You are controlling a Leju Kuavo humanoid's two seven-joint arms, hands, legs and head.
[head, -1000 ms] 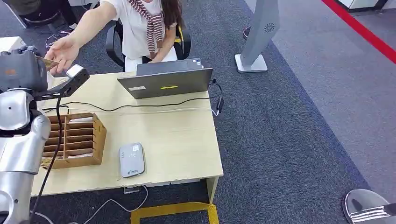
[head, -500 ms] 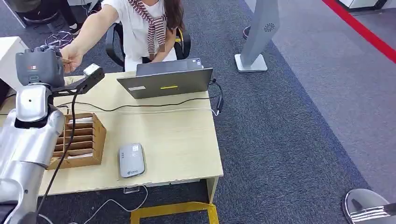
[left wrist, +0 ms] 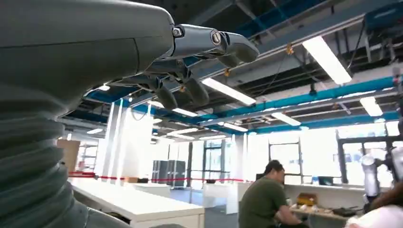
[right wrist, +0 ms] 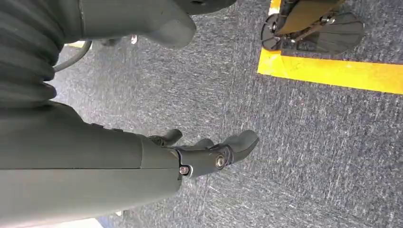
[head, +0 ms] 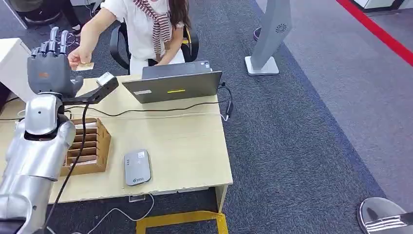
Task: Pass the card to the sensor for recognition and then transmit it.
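The tan card (head: 85, 67) is in a seated person's hand (head: 78, 57) beyond the table's far left corner. My left hand (head: 50, 68) is raised beside it with fingers spread upward, holding nothing; the left wrist view shows its fingers (left wrist: 190, 71) apart against the ceiling. A grey card sensor (head: 137, 167) lies on the table near the front edge. My right hand (right wrist: 209, 154) hangs over the carpet with fingers loosely extended and empty.
A cardboard card rack (head: 85, 146) stands at the table's left. A grey laptop (head: 173, 84) sits at the back, with a black cable (head: 146, 110) across the wooden table (head: 195, 151). A whitish camera on a black arm (head: 100, 87) juts out by my left wrist. A grey kiosk stand (head: 270, 39) is at the back right.
The card passed from my left hand to the person's hand. My left hand opened, its fingers now pointing up, and the arm shifted right.
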